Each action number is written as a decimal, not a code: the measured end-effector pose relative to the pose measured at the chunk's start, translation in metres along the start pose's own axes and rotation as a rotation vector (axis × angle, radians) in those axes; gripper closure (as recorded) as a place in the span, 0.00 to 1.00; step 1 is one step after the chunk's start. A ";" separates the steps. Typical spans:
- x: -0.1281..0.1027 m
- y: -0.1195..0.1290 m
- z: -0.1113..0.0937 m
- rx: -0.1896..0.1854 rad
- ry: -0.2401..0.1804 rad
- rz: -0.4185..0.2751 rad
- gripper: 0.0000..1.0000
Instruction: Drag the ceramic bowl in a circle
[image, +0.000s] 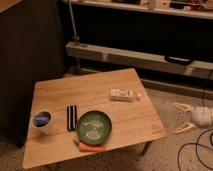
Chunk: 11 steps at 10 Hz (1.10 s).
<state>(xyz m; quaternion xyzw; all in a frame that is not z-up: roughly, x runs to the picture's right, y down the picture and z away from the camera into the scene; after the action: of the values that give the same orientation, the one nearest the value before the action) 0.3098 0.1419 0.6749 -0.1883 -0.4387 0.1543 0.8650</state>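
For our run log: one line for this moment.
gripper: open, right of the table | round green ceramic bowl: untouched on wooden table | drag: not started

The green ceramic bowl (94, 126) sits near the front edge of a wooden table (80, 90), with an orange carrot (91, 147) lying just in front of the bowl, at its near rim. Two black bars (72, 117) lie just left of the bowl, a white cup (42, 120) with a blue inside stands farther left, and a pale packet (124, 94) lies behind the bowl to the right. The gripper is in view at the right.
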 end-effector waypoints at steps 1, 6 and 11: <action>-0.024 0.009 0.012 -0.057 0.013 -0.162 0.20; -0.098 0.054 0.043 -0.209 0.002 -0.806 0.20; -0.129 0.076 0.081 0.001 0.135 -1.191 0.20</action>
<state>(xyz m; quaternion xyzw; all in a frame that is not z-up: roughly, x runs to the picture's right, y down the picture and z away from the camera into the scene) 0.1628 0.1683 0.5931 0.0811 -0.4128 -0.3693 0.8286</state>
